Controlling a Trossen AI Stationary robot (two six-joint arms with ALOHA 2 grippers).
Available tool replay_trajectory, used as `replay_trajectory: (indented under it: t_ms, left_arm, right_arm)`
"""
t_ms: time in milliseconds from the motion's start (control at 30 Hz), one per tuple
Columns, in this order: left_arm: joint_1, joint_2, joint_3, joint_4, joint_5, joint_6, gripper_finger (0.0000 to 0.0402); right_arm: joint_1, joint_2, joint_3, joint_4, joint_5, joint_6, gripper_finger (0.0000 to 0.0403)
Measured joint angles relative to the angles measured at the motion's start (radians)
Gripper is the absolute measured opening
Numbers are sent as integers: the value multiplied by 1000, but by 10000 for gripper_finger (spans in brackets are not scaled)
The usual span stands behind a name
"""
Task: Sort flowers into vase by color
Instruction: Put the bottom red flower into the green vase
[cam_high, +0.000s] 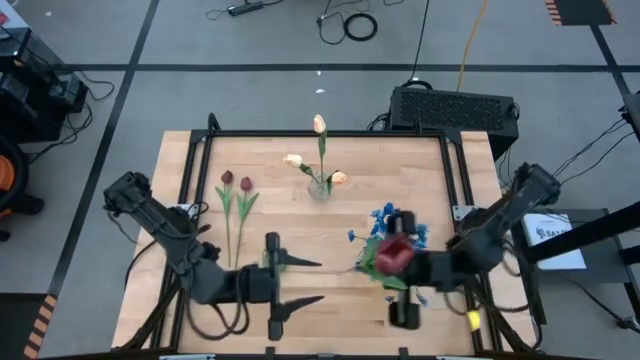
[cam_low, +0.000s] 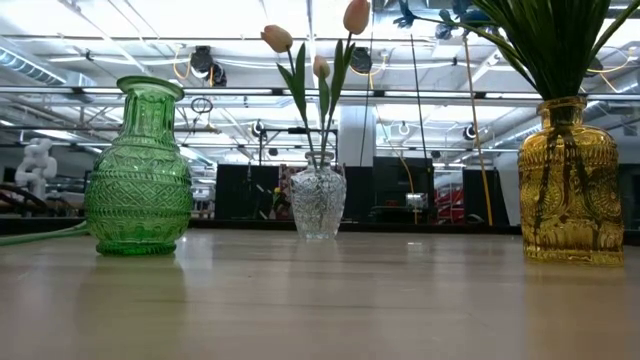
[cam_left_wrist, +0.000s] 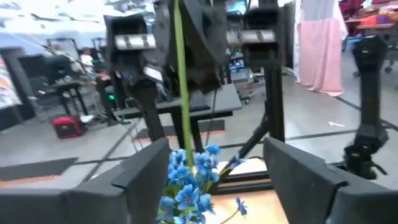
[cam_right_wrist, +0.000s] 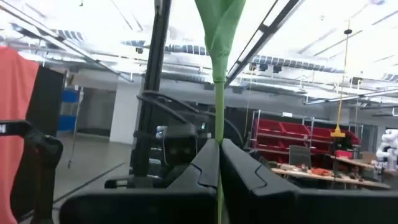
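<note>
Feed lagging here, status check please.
Right gripper shut on dark red tulip's green stem. Left gripper open, empty. Blue clustered blooms below. Nothing blocking.

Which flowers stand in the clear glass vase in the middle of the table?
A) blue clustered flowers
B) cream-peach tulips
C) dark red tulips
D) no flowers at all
B: the clear glass vase holds cream-peach tulips on green stems; the blue flowers are by the right gripper, and two dark red tulips lie on the table.
</note>
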Motion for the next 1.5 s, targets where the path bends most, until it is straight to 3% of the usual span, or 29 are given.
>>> replay_trajectory:
  t_ms: [200,800,1500]
  left_arm:
    - [-43,-1,0,0,-125,58,292]
    - [-4,0,0,-23,-125,-1,288]
    - [-1,0,-1,-36,-130,6,140]
  right_arm:
    - [-34,114,0,123,-4,14,0]
    - [-120,230,0,237,-55,28,0]
    - [-122,230,0,199,-55,0,0]
